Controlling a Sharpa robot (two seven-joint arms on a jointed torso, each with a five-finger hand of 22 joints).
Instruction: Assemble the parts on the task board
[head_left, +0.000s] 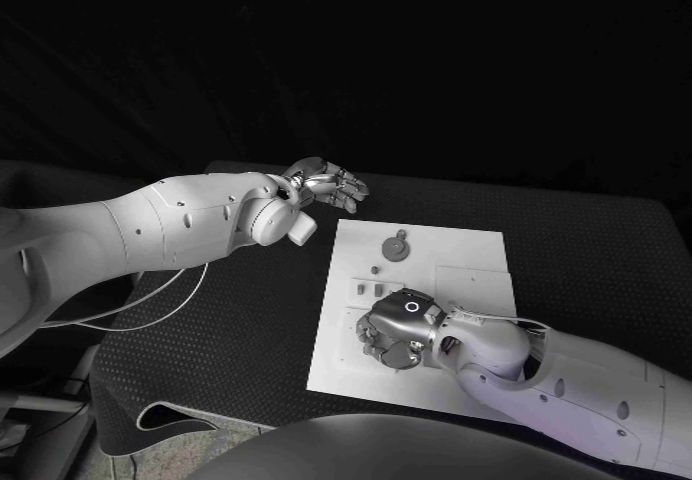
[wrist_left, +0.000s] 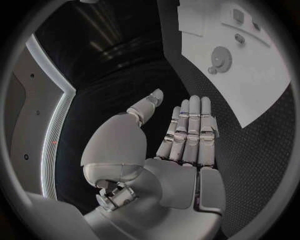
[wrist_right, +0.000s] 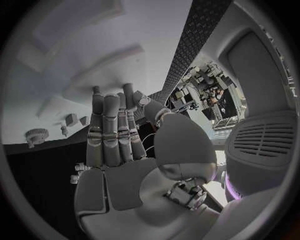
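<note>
Both robot hands (head_left: 326, 184) (head_left: 395, 330) flat-fingered, right over task board (head_left: 469, 262).

head overhead, wrists close, sharing task board (head_left: 476, 262)

Left hand (wrist_left: 181, 145) flat, fingers straight and together, empty, near the task board (wrist_left: 250, 95); round part (wrist_left: 220, 57) lies on the board.

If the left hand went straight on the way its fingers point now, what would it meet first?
Probably nothing on the board. In the head view the left hand points past the far corner of the task board, over bare black table. Its wrist view shows the board off to the side. Height is unclear.
</note>
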